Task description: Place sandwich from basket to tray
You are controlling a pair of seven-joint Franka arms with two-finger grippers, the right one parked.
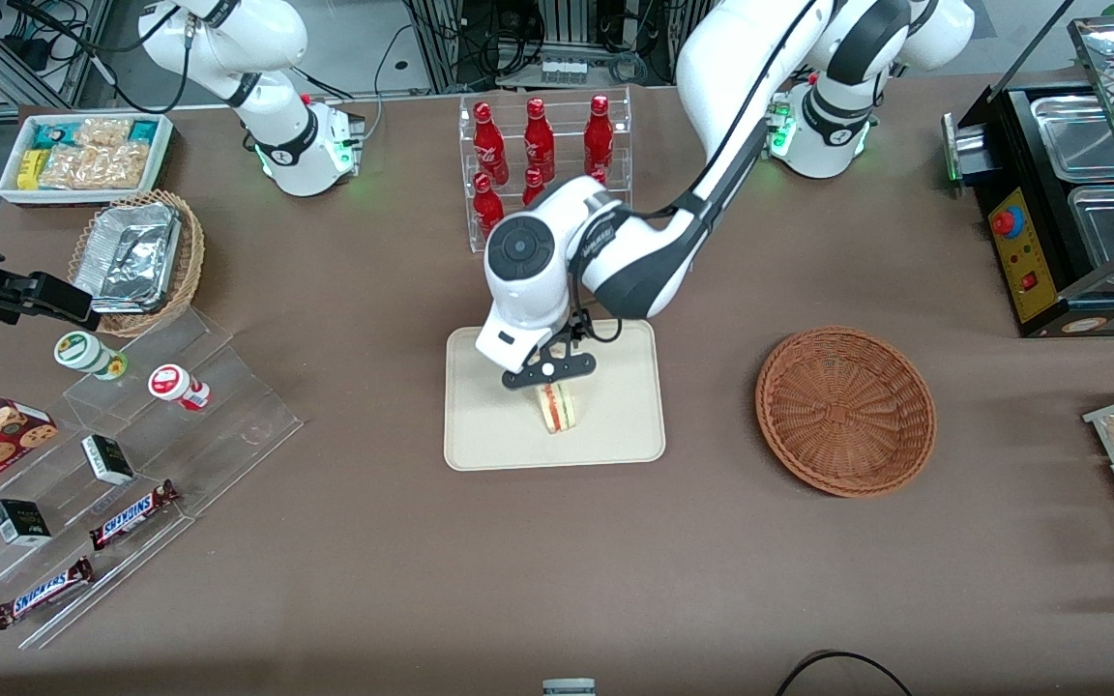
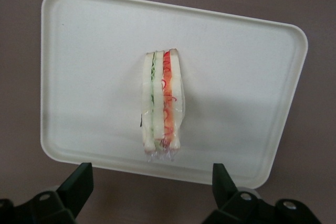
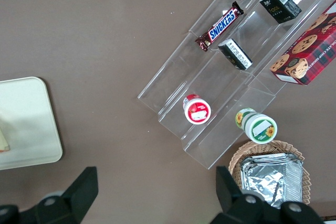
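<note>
The sandwich (image 1: 558, 407) (image 2: 161, 100) stands on edge in the middle of the cream-white tray (image 1: 480, 435) (image 2: 79, 51), its red, orange and green layers facing up. My left gripper (image 1: 549, 372) (image 2: 151, 177) hangs well above the tray, over the sandwich's end farther from the front camera. It is open, both black fingers (image 2: 79, 179) spread wide, holding nothing and clear of the sandwich. The reddish-brown wicker basket (image 1: 845, 411) sits beside the tray toward the working arm's end of the table, with nothing in it.
A clear rack of red bottles (image 1: 542, 155) stands farther from the front camera than the tray. Toward the parked arm's end are a stepped acrylic shelf (image 1: 131, 454) with snack bars, a tan basket of foil containers (image 1: 136, 261) and a white snack bin (image 1: 83, 159). A black food warmer (image 1: 1070, 203) stands at the working arm's end.
</note>
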